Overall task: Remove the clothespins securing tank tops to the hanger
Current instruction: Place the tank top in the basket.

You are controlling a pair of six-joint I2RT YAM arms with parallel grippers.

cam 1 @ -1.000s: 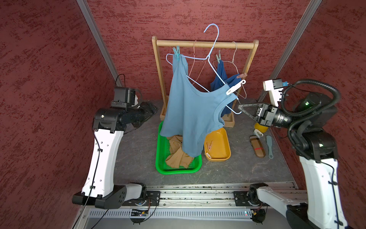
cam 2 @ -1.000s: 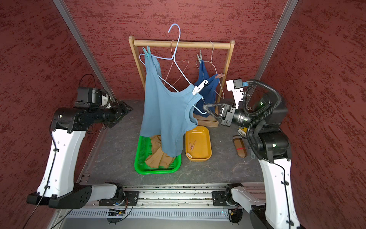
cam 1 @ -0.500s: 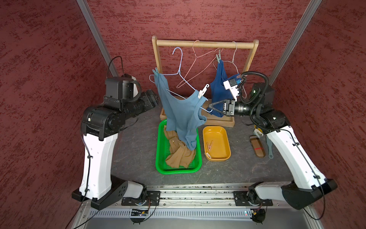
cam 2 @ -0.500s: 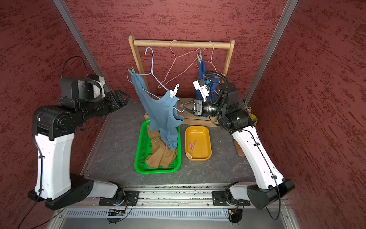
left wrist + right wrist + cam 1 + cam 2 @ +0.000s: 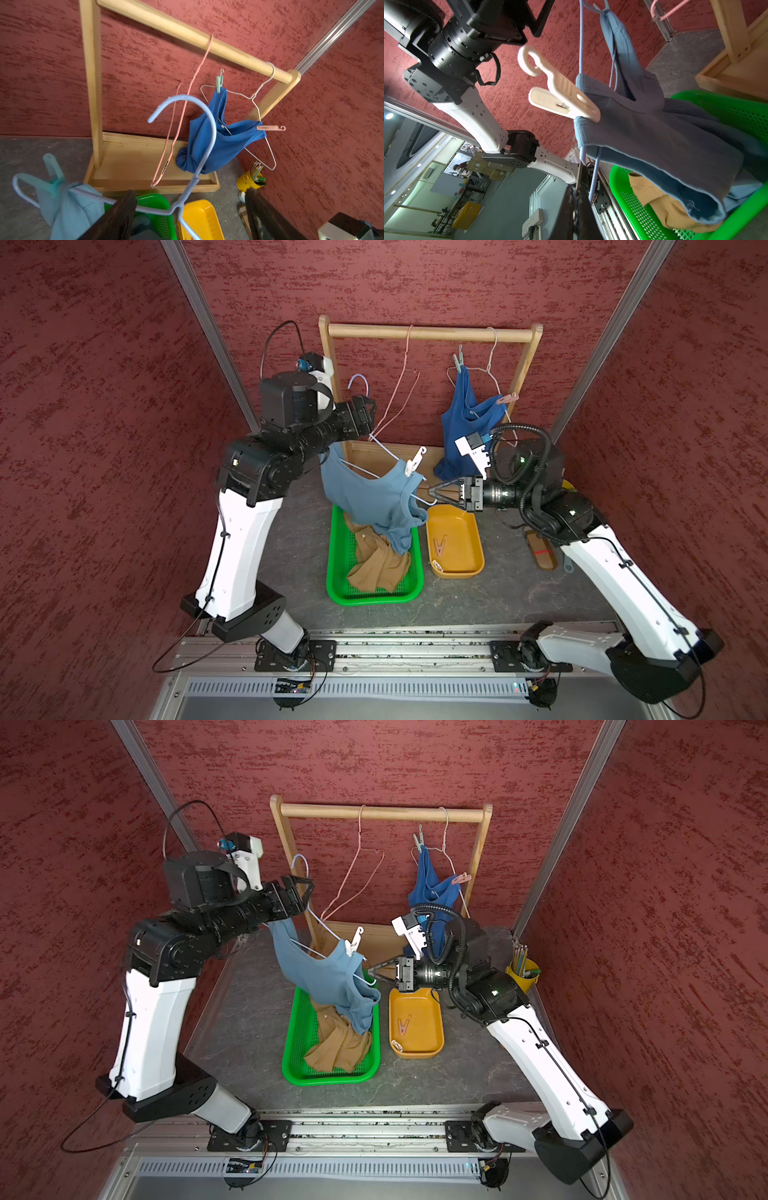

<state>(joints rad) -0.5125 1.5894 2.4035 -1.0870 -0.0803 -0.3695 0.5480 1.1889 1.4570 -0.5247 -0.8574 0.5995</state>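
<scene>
**While Two Arms Flank a Hanger**

Above the green basket [image 5: 338,572], a white clothespin [image 5: 564,97] pins the grey-blue tank top [image 5: 654,135] to the blue hanger [image 5: 180,97]; the right fingers [image 5: 446,484] clamp the hanger's end, the left fingers [image 5: 122,214] stand apart around its neck.

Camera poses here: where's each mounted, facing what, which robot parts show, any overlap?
Top views: high in front, looking down and back at the wooden rack; left arm and right arm show.
Left wrist: faces the rack and royal-blue tank top; open left gripper in foreground.
Right wrist: looks past the shut right gripper at the white clothespin; left arm behind.
Shared: both wrist views catch the light-blue hanger and green basket.
</scene>
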